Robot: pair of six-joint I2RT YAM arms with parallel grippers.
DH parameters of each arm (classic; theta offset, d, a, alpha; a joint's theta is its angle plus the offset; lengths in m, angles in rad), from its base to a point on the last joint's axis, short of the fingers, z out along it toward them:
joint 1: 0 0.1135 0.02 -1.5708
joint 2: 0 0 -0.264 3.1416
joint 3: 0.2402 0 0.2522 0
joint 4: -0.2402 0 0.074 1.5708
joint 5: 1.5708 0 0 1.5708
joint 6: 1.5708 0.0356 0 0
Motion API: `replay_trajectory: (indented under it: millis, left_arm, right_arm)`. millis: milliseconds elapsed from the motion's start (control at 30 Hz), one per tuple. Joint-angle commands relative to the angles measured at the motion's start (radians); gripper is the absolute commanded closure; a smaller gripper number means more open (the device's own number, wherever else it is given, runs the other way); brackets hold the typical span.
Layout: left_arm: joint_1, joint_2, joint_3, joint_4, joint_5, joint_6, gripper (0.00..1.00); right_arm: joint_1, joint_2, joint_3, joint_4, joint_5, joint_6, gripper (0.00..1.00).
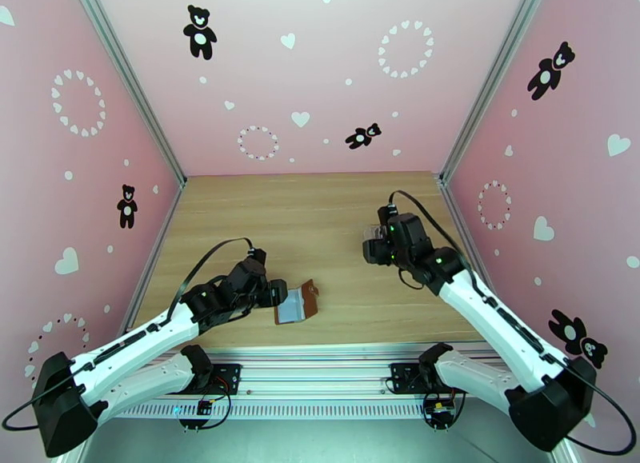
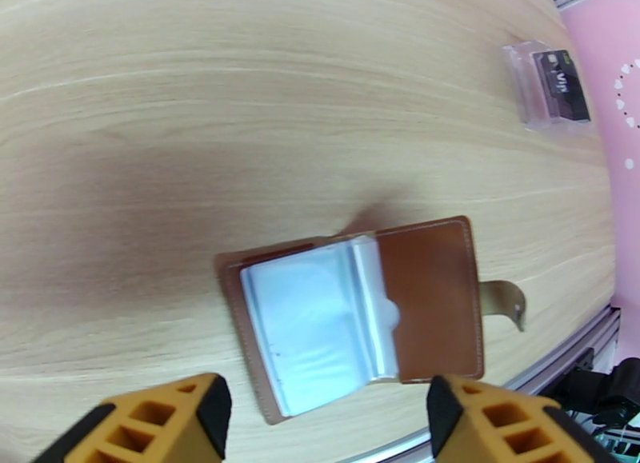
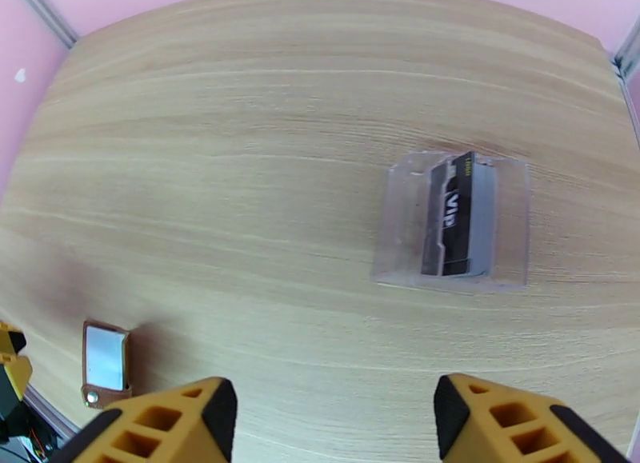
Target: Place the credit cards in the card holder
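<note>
Table [image 1: 320,209]: wood top, walled by pink panels on the left, far and right sides. The near edge ends at a metal rail. A broad stretch of bare wood lies in the middle and upper part of the top view.

Right gripper [image 1: 374,247]: right of centre in the top view. In the right wrist view [image 3: 332,413] the fingers are spread wide and grip nothing, with bare wood between them.

Left gripper [image 1: 276,293]: lower left of centre in the top view, just beside the card holder's left edge. In the left wrist view [image 2: 324,417] the fingers are spread wide, one to each side of the holder. Nothing is pinched and no contact is visible.

Clear plastic box [image 3: 400,225]: right of centre in the right wrist view, well apart from the holder, with bare wood on all sides.

Card holder [image 1: 296,303]: lies open, its right flap standing up, near the table's near edge. Its see-through pockets face up [image 2: 352,313].

Credit cards [image 3: 452,221]: dark stack with pale lettering, inside the clear plastic box.

Snap tab [image 2: 508,301]: juts from the holder's right side, near the rail.
</note>
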Motion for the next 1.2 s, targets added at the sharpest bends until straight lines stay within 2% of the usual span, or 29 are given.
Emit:
replay_trajectory:
  millis: [0,233,300,400,600,1167]
  left_arm:
    - [-0.003,0.014,-0.014,-0.052,-0.047,0.006,0.31]
    - [0.005,-0.003,-0.055,-0.031,-0.046,0.039,0.30]
    - [0.005,0.008,-0.062,-0.010,-0.023,0.048,0.31]
    - [0.005,0.033,-0.069,0.025,0.021,0.049,0.31]
    - [0.005,0.059,-0.079,0.050,0.019,0.049,0.32]
    - [0.005,0.110,-0.073,0.090,0.072,0.037,0.33]
  right_arm:
    - [-0.056,0.117,0.106,-0.111,-0.031,-0.094,0.24]
    - [-0.148,0.359,0.259,-0.169,-0.025,-0.142,0.21]
    - [-0.160,0.428,0.307,-0.195,0.011,-0.155,0.21]
    - [-0.188,0.498,0.353,-0.214,0.045,-0.169,0.22]
    - [-0.229,0.610,0.413,-0.252,0.034,-0.190,0.23]
    - [-0.231,0.740,0.485,-0.277,0.080,-0.201,0.13]
